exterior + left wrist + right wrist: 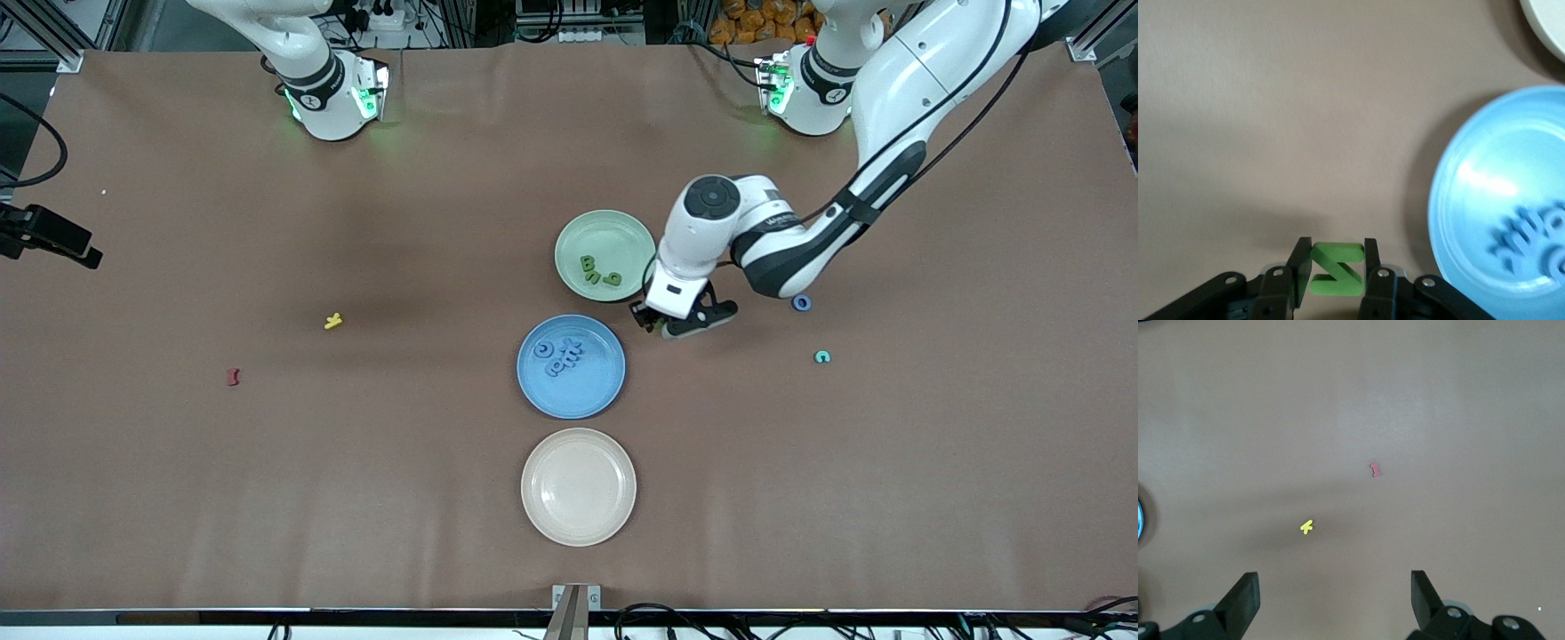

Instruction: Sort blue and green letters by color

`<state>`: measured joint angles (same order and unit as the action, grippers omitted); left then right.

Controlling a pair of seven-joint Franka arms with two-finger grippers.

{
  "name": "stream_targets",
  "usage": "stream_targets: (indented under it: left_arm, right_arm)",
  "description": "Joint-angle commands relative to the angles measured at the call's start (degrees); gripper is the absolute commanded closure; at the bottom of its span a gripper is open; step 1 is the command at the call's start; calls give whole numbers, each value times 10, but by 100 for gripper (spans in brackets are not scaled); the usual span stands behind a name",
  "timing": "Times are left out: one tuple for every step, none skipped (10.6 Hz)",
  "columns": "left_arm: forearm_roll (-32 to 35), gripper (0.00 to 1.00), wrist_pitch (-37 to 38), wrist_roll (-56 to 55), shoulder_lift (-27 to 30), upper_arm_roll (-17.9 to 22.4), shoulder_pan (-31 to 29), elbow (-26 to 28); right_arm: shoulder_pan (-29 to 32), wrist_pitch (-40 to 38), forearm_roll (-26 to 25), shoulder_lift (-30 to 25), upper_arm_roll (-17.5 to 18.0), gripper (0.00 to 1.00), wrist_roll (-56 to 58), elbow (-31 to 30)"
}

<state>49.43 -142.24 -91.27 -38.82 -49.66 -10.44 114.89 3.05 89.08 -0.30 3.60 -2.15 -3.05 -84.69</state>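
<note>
A green Z letter is clamped between the fingers of the left gripper, held over the table beside the blue plate, toward the left arm's end. Blue letters lie in that plate; green letters lie in the green plate, farther from the front camera. The right gripper waits with its jaws spread wide.

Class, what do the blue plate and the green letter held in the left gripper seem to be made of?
Blue plate: probably smooth glossy plastic, since a bright highlight gleams on it. Green letter in the left gripper: thick, matte, evenly coloured, perhaps foam or soft plastic.
</note>
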Motion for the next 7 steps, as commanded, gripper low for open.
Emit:
stream_targets:
  left_arm:
    - [-32,100,67,-46,12,-54,13,5]
    - [-45,100,85,-52,12,-55,31,5]
    - [-52,100,92,-62,9,-54,49,5]
    - [-52,100,92,-65,5,-54,52,5]
    - [-52,100,92,-72,2,-53,60,5]
    - [-52,100,92,-82,-2,-50,78,4]
    - [-52,100,92,-89,-4,-50,88,5]
  right_arm:
    - [-4,5,5,-3,-5,0,8,-11]
    - [-5,8,4,-3,-5,0,8,-13]
    - [-8,13,3,-1,-5,0,8,-12]
    - [-9,13,3,2,-5,0,4,-12]
    - [-10,13,3,3,-5,0,3,-11]
    - [-10,13,3,5,-5,0,3,-11]
    - [-11,13,3,6,-5,0,3,-11]
